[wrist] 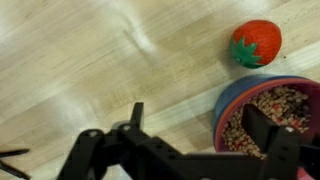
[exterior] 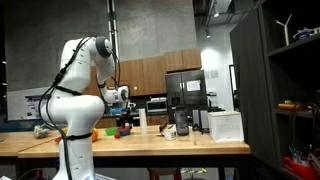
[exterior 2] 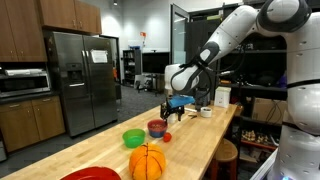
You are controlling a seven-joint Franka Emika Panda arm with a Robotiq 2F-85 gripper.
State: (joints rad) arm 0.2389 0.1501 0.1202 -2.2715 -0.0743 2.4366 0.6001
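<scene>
In the wrist view I had the gripper (wrist: pixel 196 115) low over the wooden worktop (wrist: pixel 90 60) w/ jaws spread wide, a bowl's rim btwn them. The finger (wrist: pixel 262 125) at frame right overlapped the bowl (wrist: pixel 228 105) of brown bits at lower right, contact not clear. A red strawberry (wrist: pixel 256 44) lay at upper right, just beyond the bowl, and in an exterior view the bowl (exterior 2: pixel 157 127) sat near centre w/ a green bowl (exterior 2: pixel 133 138) and orange ball (exterior 2: pixel 147 161) below-left.
</scene>
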